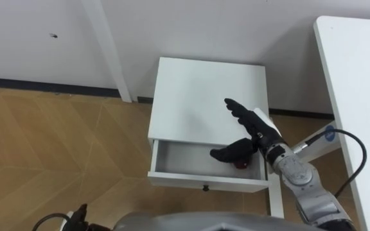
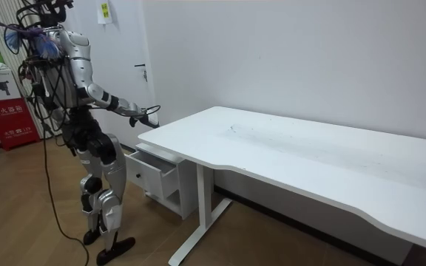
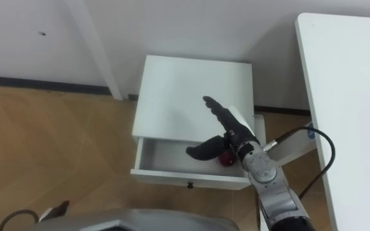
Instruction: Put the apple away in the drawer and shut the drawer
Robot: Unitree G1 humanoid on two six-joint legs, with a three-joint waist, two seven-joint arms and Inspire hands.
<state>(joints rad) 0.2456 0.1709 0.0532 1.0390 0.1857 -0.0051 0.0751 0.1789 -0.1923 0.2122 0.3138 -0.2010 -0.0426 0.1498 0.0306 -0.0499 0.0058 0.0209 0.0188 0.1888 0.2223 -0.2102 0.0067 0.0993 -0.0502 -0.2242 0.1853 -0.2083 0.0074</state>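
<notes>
One relation decides the coming move: the apple (image 1: pixel 241 163) lies directly under the right robot hand (image 1: pixel 257 131), low in the open drawer (image 1: pixel 185 160), at the drawer's right end and close to its front. The robot hand is spread. Its fingers (image 1: pixel 235 108) are straight and point away from the robot over the top of the small white cabinet (image 1: pixel 198 90), and the thumb (image 1: pixel 227 154) is stretched to the left over the drawer. It pinches nothing. I cannot tell whether the thumb touches the apple or only hangs above it, but the apple seems to rest on the drawer bottom.

The apple is round, so the axis that matters is the drawer's. It is long from left to right, and it closes away from the robot, toward the wall. Its front panel (image 1: pixel 205 182), with a small knob (image 1: pixel 205 187), is nearer to the robot than the robot hand. In my judgement the hand must first come up and back, and then push this panel.

From the eye views one sees the apple and the inside of the drawer. From the room view one sees the robot standing upright at the corner of the white worktop (image 2: pixel 287 148), with one arm stretched forward above the pulled-out drawer.
</notes>
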